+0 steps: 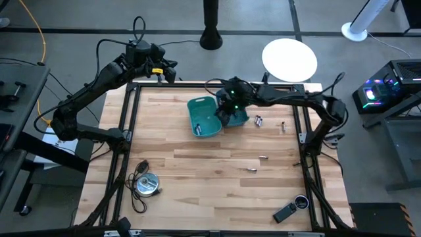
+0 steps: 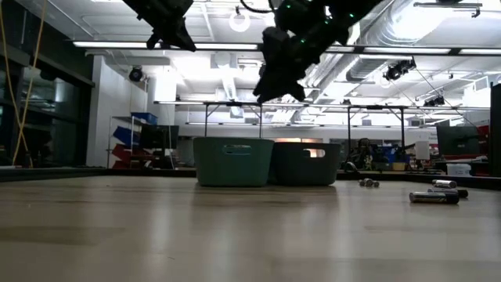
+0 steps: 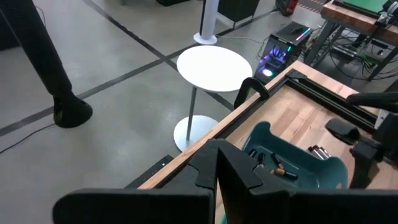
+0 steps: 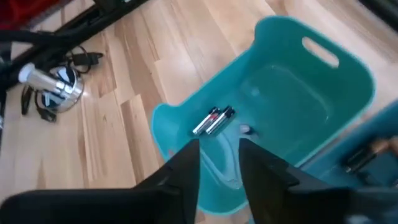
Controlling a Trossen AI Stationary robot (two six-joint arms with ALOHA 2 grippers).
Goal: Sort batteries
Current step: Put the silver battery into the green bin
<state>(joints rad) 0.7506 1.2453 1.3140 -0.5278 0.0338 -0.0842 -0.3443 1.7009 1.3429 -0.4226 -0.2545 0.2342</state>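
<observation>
Two teal bins stand side by side at the table's far middle: the left bin (image 1: 202, 116) and the right bin (image 1: 239, 118). My right gripper (image 4: 219, 158) hangs open over the left bin's (image 4: 267, 106) rim, nothing between its fingers; two batteries (image 4: 214, 120) lie on that bin's floor. Several batteries lie in the right bin. Loose batteries rest on the wood right of the bins (image 1: 258, 121), (image 1: 283, 125) and nearer the middle (image 1: 263, 157), (image 1: 251, 169). My left gripper (image 3: 216, 167) waits shut, raised over the table's far left corner (image 1: 161, 69).
A round silver disc with black cable (image 1: 146, 184) lies near the front left. A black gadget with a round lens (image 1: 290, 210) lies at the front right. A black frame (image 1: 131, 125) borders the wood. Bare wood spreads in front of the bins.
</observation>
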